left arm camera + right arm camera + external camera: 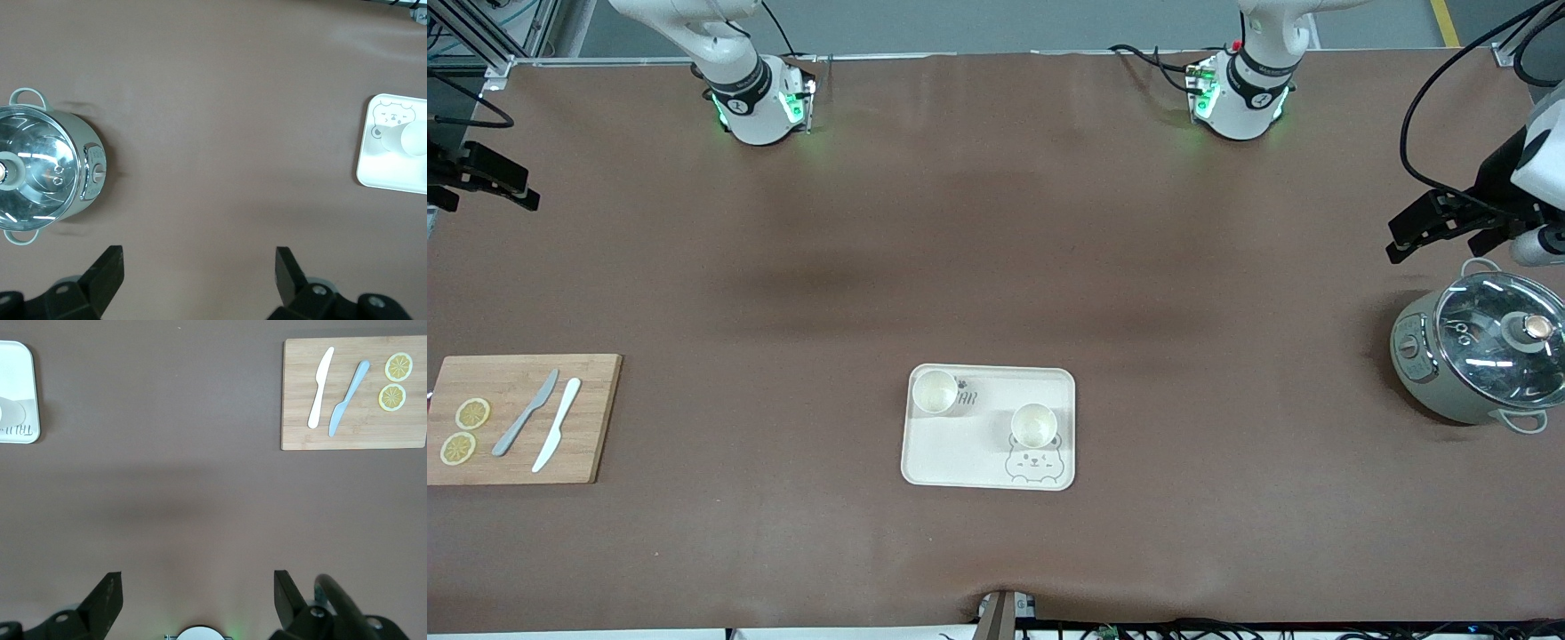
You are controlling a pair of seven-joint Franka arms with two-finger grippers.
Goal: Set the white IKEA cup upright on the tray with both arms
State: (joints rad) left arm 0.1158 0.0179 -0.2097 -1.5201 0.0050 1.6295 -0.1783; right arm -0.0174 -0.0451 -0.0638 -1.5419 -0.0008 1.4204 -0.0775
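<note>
The white cups, 2 of them, stand upright on the tray (989, 458), mouths up: 1 cup (935, 392) sits in the tray's corner toward the right arm's end and farther from the front camera, touching the lettering; the other cup (1034, 425) sits nearer that camera, just above the bear drawing (1032, 465). You'll find the tray in the middle of the brown tabletop (996, 267), nearer the front camera than both arm bases.

Your left pincer (198, 277) hangs over bare tabletop at the left arm's end, its 2 fingers spread wide, holding nothing and touching nothing. Just beside it below, a grey-green pot (1476, 360) with a glass lid stands on the tabletop.

Your right pincer (197, 600) is up over bare tabletop at the right arm's end, its fingers likewise spread wide and empty. Nearer the front camera at that end lies a wooden cutting board (520, 418) carrying a grey knife (526, 412), a white knife (557, 424) beside it, and 2 lemon slices (464, 431). Both pincers are well apart from the tray.
</note>
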